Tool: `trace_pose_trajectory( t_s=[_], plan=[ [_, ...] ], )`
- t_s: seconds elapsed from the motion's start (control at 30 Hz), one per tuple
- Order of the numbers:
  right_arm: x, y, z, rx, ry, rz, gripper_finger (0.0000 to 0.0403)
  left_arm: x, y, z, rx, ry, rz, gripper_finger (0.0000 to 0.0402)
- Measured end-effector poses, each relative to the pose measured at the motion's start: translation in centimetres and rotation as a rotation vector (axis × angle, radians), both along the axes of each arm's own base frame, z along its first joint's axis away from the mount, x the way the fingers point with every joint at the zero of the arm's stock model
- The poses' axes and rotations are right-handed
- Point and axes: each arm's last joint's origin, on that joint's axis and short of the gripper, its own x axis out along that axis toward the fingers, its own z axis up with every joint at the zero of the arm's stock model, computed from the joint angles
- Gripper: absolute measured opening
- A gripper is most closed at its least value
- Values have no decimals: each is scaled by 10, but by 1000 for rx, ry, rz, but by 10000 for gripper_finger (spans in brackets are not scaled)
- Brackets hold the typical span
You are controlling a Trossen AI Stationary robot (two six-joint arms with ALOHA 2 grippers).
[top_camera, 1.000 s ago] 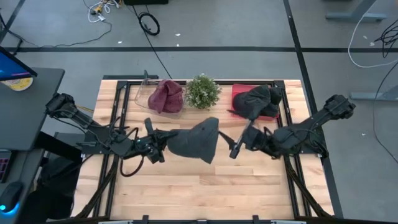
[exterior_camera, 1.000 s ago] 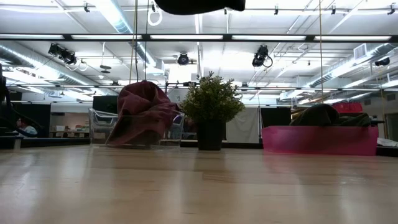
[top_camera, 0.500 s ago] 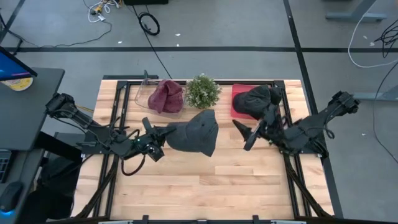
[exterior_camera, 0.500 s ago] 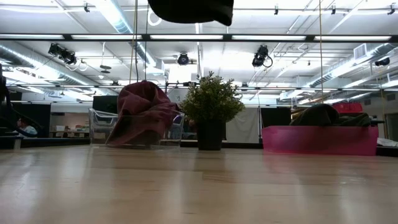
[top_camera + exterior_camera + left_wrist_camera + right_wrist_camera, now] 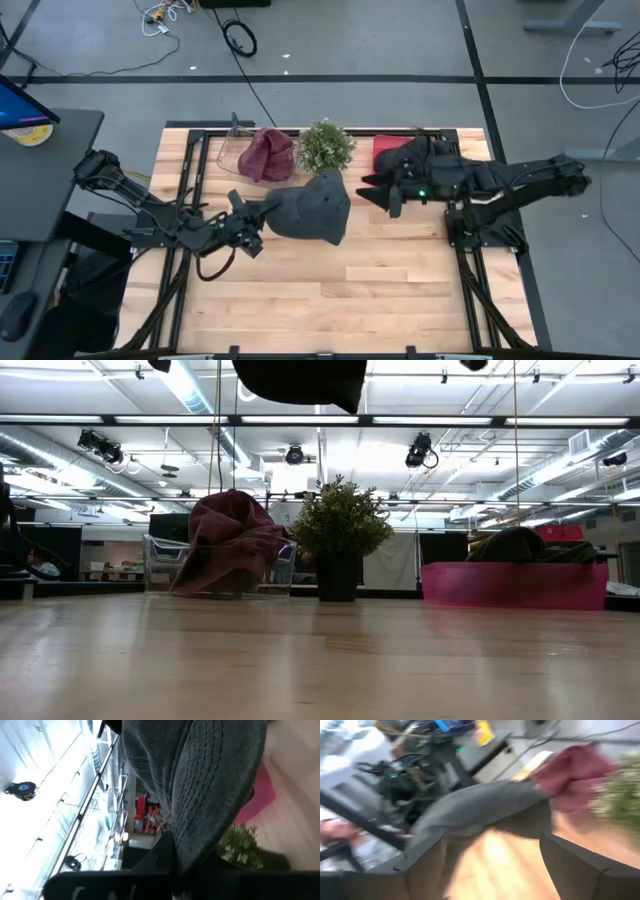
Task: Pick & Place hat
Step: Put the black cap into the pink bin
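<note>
A grey cloth hat (image 5: 312, 207) hangs high over the table's middle, just in front of the potted plant (image 5: 326, 146). In the low view only its underside (image 5: 300, 378) shows at the top edge. My left gripper (image 5: 258, 222) is shut on the hat's left end. My right gripper (image 5: 384, 193) is open and empty. It hovers to the right of the hat, in front of the pink bin (image 5: 383, 152). In the right wrist view the hat (image 5: 480, 810) lies beyond the spread fingers (image 5: 422, 865). My left gripper pinches the grey hat between its two fingers at the hat's left end (image 5: 272, 214), coming level from the table's left. In the left wrist view the stitched brim (image 5: 200, 785) runs down into the fingers (image 5: 165, 855). The hat is lifted clear of the table and droops away to the right.
A maroon hat (image 5: 267, 155) lies in a clear bin (image 5: 228, 158) at the far left. A dark hat (image 5: 415, 160) sits in the pink bin at the far right, with the plant between them. Bare wood (image 5: 330, 290) fills the near half of the table.
My right gripper has drawn away from the hat's right edge, toward the far edge and the pink bin, turning as it went. The grey hat, still held at its left end, has swung toward the far edge, closer to the plant.
</note>
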Motion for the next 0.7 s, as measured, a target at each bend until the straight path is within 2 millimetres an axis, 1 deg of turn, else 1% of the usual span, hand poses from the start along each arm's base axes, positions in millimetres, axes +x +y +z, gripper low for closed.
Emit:
trace_pose_trajectory(
  t_s=[0.17,0.37,0.47,0.57,0.7],
  plan=[
    [17,-12,1,73,-70,106,350,0,0,0,52,34,14,11],
    [44,-28,-13,131,-56,135,372,0,0,0,84,54,16,11],
    [59,-33,-18,179,-93,175,374,0,1,0,83,54,19,11],
    [73,-33,-23,234,-133,237,371,1,3,0,83,55,27,11],
    [82,-37,-30,252,-125,242,349,2,4,-1,80,55,34,11]
  ],
)
